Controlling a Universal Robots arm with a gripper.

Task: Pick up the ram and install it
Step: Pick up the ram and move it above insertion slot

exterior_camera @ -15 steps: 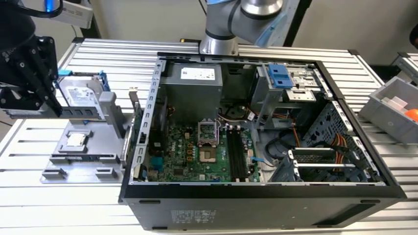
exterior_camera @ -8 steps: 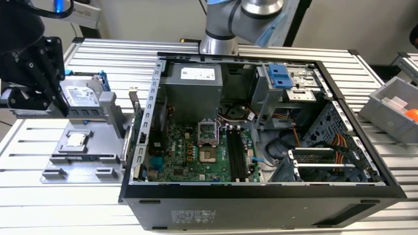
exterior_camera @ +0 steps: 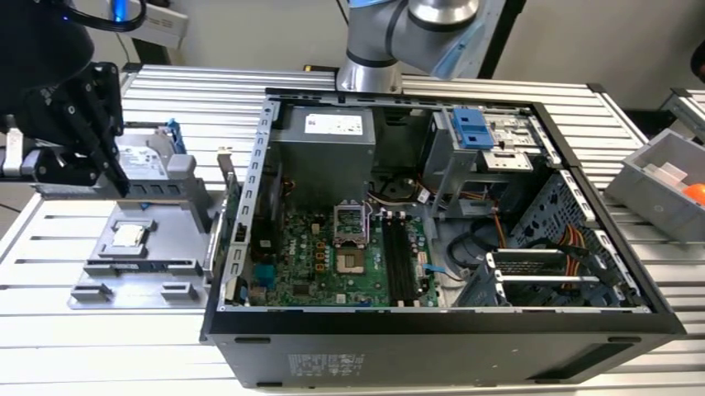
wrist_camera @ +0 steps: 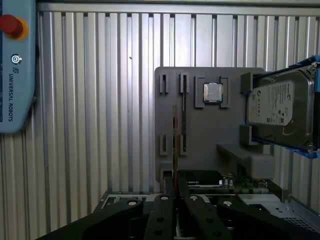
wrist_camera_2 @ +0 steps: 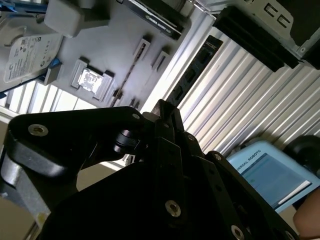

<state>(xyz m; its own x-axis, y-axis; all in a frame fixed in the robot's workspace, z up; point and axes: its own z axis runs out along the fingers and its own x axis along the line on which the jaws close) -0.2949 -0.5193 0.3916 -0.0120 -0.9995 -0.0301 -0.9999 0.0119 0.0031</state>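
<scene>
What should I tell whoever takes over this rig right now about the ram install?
The gripper is shut on the ram, which sticks out edge-on from between its fingers.
It hangs over the grey parts tray, to the exterior view's left of the open computer case.
Done: the ram looks lifted out of the tray.
Left: the black memory slots on the motherboard look empty, so the ram is not yet installed.
</scene>
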